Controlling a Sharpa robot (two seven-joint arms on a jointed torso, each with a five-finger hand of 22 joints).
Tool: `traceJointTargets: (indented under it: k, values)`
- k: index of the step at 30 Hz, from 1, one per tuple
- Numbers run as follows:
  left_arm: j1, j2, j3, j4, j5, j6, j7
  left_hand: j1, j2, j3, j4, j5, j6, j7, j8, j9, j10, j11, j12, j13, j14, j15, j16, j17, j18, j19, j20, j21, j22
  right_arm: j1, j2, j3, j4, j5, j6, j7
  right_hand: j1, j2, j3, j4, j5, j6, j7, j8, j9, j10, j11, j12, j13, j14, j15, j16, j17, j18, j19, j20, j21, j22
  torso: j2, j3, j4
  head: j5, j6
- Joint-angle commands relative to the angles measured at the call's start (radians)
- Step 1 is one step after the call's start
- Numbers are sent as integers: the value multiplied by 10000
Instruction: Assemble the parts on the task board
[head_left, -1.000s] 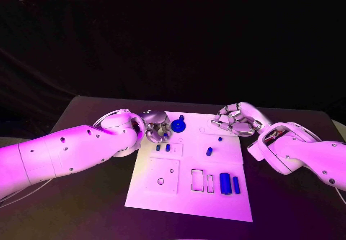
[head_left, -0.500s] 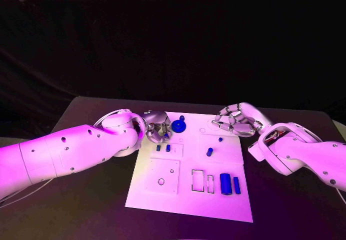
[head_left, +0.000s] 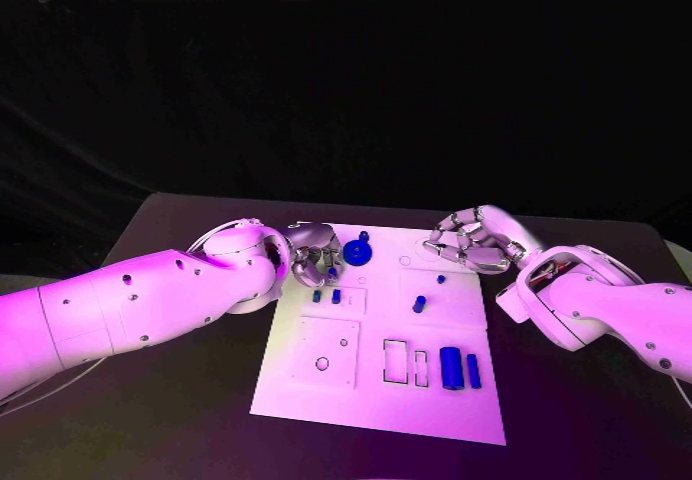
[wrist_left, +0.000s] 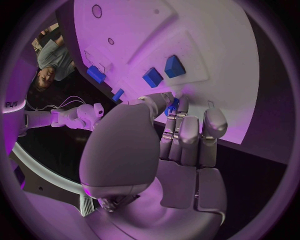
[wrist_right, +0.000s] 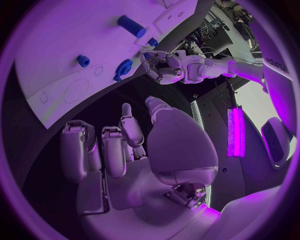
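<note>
Starting at the left, the left hand (head_left: 313, 258) sits over the task board's (head_left: 378, 400) far left corner with its fingers curled. In the left wrist view a small blue part (wrist_left: 172, 106) shows between the thumb and fingertips, so I judge it pinched there, low against the board. Just on the near side of that hand two short blue pegs (head_left: 326, 296) stand in the board, and just to its right, along the far edge, is a blue round part (head_left: 356, 250). Toward the board's middle stands another small blue peg (head_left: 418, 303). Near the board's front edge, right of centre, two blue bars (head_left: 459, 368) lie beside two empty rectangular slots (head_left: 404, 362). At the board's far right corner the right hand (head_left: 473, 241) hovers with fingers curled in; the right wrist view shows nothing in them, so it is clenched on nothing.

The likely trouble is the pinched part: a shallow fingertip hold could let it tilt or slip as it meets its seat, jamming it crooked. Curled fingers could also knock the two pegs close by.
</note>
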Motion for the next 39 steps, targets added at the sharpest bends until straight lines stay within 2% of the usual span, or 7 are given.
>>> traceJointTargets:
  k: [1, 20, 39]
  values:
    - [-27, 30, -22, 42, 114, 251, 47, -108, 17, -74, 6, -39, -68, -5, -53, -16, -56, 27, -48, -18, -42, 35, -22, -22, -75, -65, 2, -43, -11, -9, 2, 0, 4, -65, 62, 68, -114, -22, -8, -7, 54, -31, -15, 46, 8, -3, -19, -12, -8, 674, -68, -21, 1206, 80, -8, -46, -34, 1567, 8, -5, -2, 4, 3]
    - [-27, 1, -24, 45, 174, 125, 117, -235, -48, -106, 15, -25, -239, 47, -248, -87, -571, 170, -359, -82, -408, 151, -260, -757, 3, -398, 88, -296, -322, -9, 4, 0, -3, -58, 56, 72, -114, -22, -8, -7, 54, -31, -15, 46, 8, -3, -19, -12, -8, 674, -68, -21, 1206, 80, -8, -46, -34, 1567, 4, -4, -4, 15, -2]
    - [-27, -11, -24, 50, 261, -15, 170, -251, -63, -122, 4, -29, -336, 59, -332, -120, -689, 200, -358, -70, -458, 179, -285, -841, 8, -420, 113, -324, -344, -9, 7, 0, -16, -56, 61, 64, -114, -22, -8, -7, 54, -31, -15, 46, 8, -3, -19, -12, -8, 674, -68, -21, 1206, 80, -8, -46, -34, 1567, 1, -2, -1, 18, 0]
